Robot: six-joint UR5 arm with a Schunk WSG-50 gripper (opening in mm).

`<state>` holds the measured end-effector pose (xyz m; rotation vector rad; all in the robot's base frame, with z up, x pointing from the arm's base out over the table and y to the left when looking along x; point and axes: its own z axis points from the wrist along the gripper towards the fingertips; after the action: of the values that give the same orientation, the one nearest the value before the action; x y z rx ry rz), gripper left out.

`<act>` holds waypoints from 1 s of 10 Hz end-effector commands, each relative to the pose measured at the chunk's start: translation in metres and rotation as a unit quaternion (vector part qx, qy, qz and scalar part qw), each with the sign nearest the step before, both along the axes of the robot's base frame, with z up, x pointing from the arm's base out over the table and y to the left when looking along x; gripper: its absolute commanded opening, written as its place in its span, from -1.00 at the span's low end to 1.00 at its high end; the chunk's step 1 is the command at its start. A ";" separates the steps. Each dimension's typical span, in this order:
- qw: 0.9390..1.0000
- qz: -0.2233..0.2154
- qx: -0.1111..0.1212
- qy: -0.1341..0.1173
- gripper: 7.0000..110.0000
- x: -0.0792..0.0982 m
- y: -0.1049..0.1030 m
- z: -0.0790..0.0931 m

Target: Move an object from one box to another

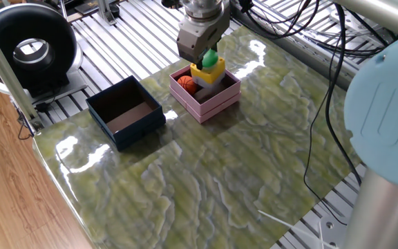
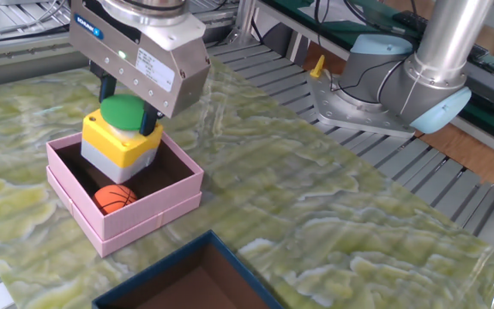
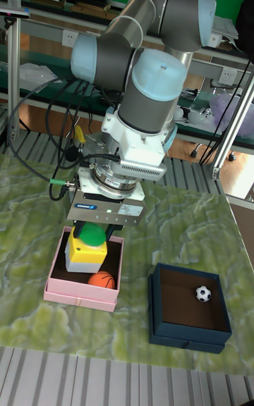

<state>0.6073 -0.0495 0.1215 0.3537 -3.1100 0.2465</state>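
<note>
Item: square pale pink box [image 1: 216, 102] [image 2: 135, 210] [image 3: 79, 292] with a stepped rim and dark brown inside, standing on the green-veined marble-patterned tabletop [image 1: 206, 173] [image 2: 333, 232] [image 3: 134, 335] and serving here as the landmark. Just beside it is sitting the square dark navy-blue box [image 1: 126, 111] [image 2: 187, 283] [image 3: 189, 307] with thin upright walls and a brownish floor; the two boxes are standing close together but are not touching. A small black-and-white football [image 3: 203, 294] is lying inside the navy box, visible in the tall fixed view only. Inside the pink box a small orange basketball [image 1: 186, 84] [image 2: 115, 198] [image 3: 103, 280] is resting on the floor near one wall. Directly above the pink box, the grey two-finger gripper [image 1: 206, 58] [image 2: 125, 113] [image 3: 90, 235] is holding a yellow-and-grey block with a round green button on top [image 1: 208, 69] [image 2: 120, 142] [image 3: 85, 254]; the dark fingers are clamped on the green cap from both sides. The block's grey base is sitting below the pink rim, beside the basketball; whether it is touching the floor cannot be told. The pale-blue-jointed robot arm [image 3: 152, 60] is rising behind the pink box.
</note>
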 end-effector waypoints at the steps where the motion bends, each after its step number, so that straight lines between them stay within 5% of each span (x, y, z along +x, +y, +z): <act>1: 1.000 0.011 0.018 -0.009 -1.00 0.006 0.007 -0.006; 3: 1.000 0.017 0.020 -0.012 -1.00 0.009 0.008 -0.009; 4: 1.000 0.020 0.020 -0.012 -0.71 0.009 0.008 -0.009; 7: 0.999 0.044 -0.009 -0.008 -0.71 0.007 -0.006 -0.006; 10: 0.999 0.051 -0.007 -0.010 -0.71 0.008 -0.005 -0.006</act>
<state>0.6141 -0.0547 0.1148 0.4908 -3.1092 0.2773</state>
